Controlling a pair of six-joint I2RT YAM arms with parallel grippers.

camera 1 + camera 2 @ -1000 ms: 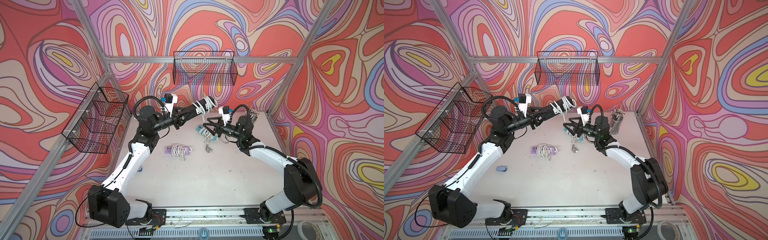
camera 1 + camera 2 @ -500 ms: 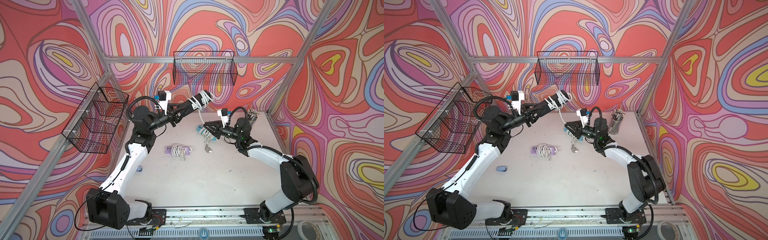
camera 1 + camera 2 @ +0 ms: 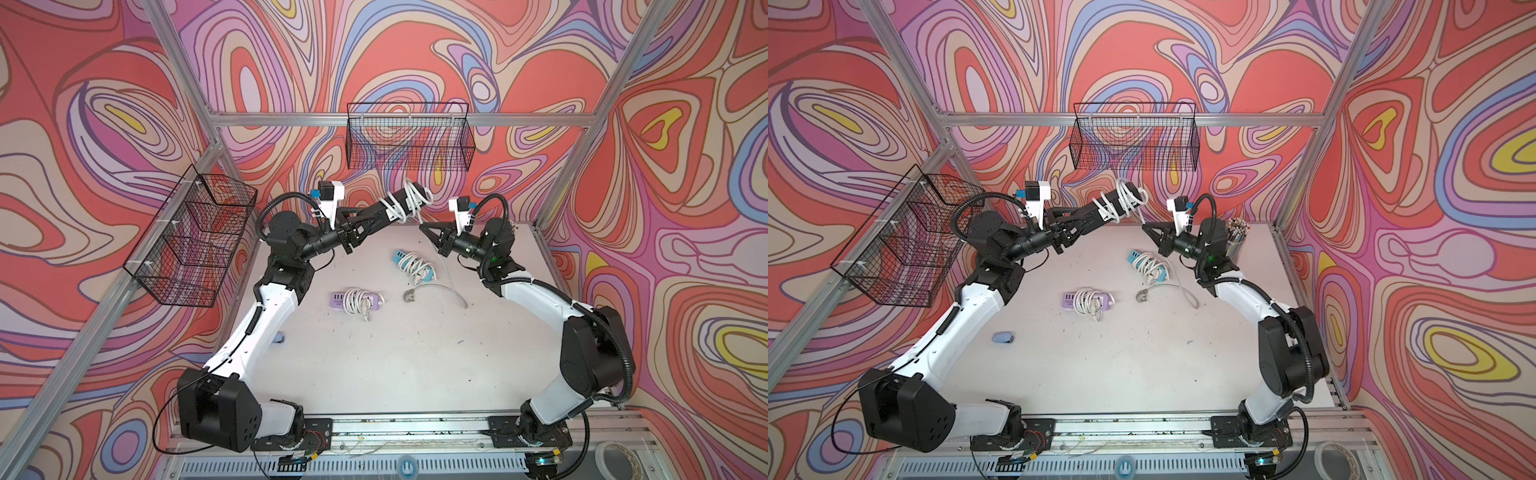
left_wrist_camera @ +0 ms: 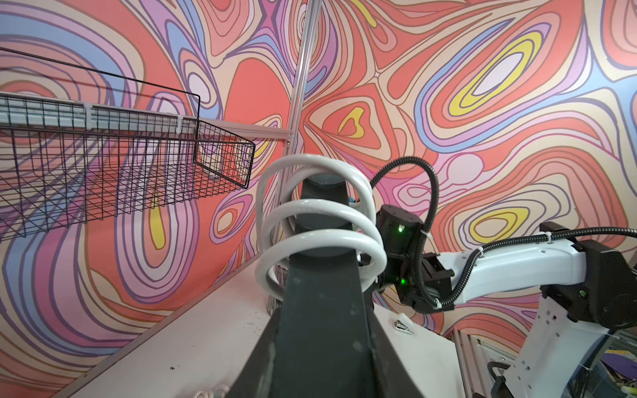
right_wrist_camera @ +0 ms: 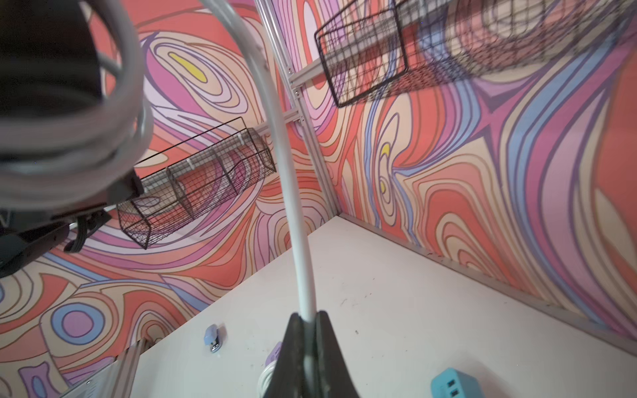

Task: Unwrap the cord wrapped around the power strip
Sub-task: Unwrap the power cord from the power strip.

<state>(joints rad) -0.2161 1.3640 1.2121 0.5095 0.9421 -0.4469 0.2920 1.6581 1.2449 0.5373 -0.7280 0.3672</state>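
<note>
A black power strip [image 3: 398, 202] [image 3: 1109, 206] is held up in the air above the back of the table, with a white cord [image 3: 412, 192] [image 3: 1126, 192] coiled around its far end. My left gripper [image 3: 371, 217] [image 3: 1080, 222] is shut on the strip's near end. In the left wrist view the strip [image 4: 324, 320] fills the space between the fingers [image 4: 263, 348], and three cord loops [image 4: 320, 241] ring it. One free strand of cord [image 5: 291, 193] drops from the coils to my right gripper [image 3: 422, 227] [image 3: 1145, 228] [image 5: 307, 318], which is shut on it.
On the table lie a blue power strip [image 3: 414, 264] with its cord still wrapped, a grey plug [image 3: 409, 296], a purple power strip [image 3: 355, 300] still wrapped, and a blue stapler [image 3: 1003, 337]. Wire baskets [image 3: 409, 137] [image 3: 195, 237] hang on the walls. A pencil cup [image 3: 1237, 235] stands back right.
My right gripper was open a second ago; it rose toward the strip and shut on the hanging cord. The left arm lifted the strip slightly higher and back.
</note>
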